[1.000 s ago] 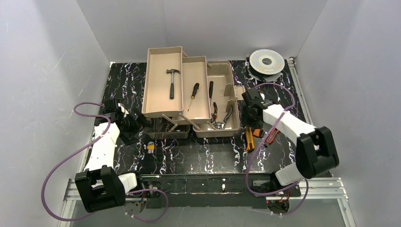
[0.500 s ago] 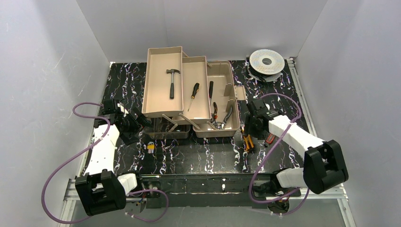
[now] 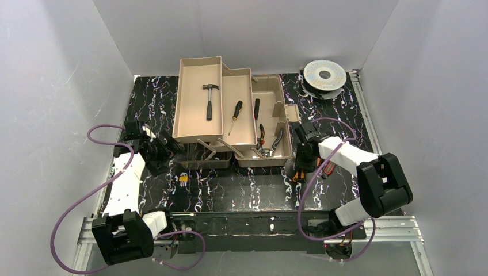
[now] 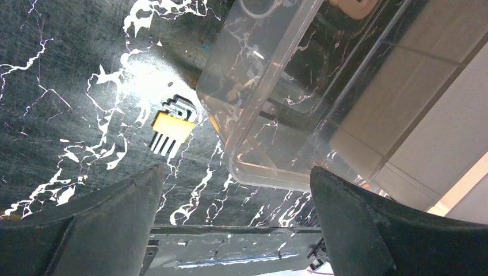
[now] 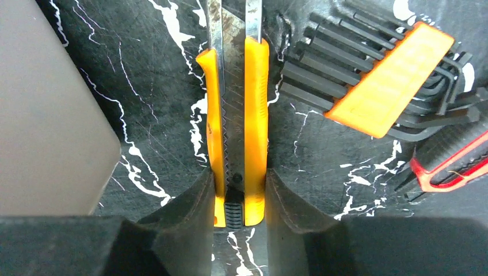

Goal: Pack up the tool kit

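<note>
Yellow utility knife point(image 5: 239, 115) pinched in the right gripper point(image 5: 239, 190), just right of the open tan toolbox point(image 3: 193, 115).
Both fingers press the knife's sides, down at the black marbled tabletop point(image 3: 241, 190), with an orange-holdered hex key set point(image 5: 374, 75) beside it. The toolbox sits back-centre with its trays fanned out, holding a hammer point(image 3: 210, 99) and a screwdriver point(image 3: 235, 117). The left gripper point(image 4: 236, 172) gapes wide and empty before the translucent lid point(image 4: 270, 98).

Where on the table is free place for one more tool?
Free: mat before the toolbox, between small hex keys and utility knife; also back-left corner. Crowded: beside the right gripper.
</note>
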`<state>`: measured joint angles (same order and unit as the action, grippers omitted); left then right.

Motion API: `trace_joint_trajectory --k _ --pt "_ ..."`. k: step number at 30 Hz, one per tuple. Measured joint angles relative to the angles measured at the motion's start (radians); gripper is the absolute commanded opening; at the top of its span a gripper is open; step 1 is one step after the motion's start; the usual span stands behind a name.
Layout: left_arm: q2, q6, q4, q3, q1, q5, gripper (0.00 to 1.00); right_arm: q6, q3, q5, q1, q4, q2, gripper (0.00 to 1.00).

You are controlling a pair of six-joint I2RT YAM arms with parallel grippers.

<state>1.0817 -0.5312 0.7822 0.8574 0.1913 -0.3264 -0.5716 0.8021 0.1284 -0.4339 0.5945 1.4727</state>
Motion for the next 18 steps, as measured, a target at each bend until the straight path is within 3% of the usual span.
trace_joint_trajectory --k 2,12,18 --pt "0.000 0.000 0.000 0.000 0.000 0.000 0.99 -0.008 0.000 0.009 -0.001 -0.002 -0.008 0.21" --pt "0.000 0.000 0.000 0.000 0.000 0.000 0.99 0.007 0.101 0.071 -0.002 0.040 -0.345 0.21" --pt "0.000 0.000 -0.001 0.000 0.000 0.001 1.00 0.071 0.278 -0.129 -0.001 -0.032 -0.343 0.19"
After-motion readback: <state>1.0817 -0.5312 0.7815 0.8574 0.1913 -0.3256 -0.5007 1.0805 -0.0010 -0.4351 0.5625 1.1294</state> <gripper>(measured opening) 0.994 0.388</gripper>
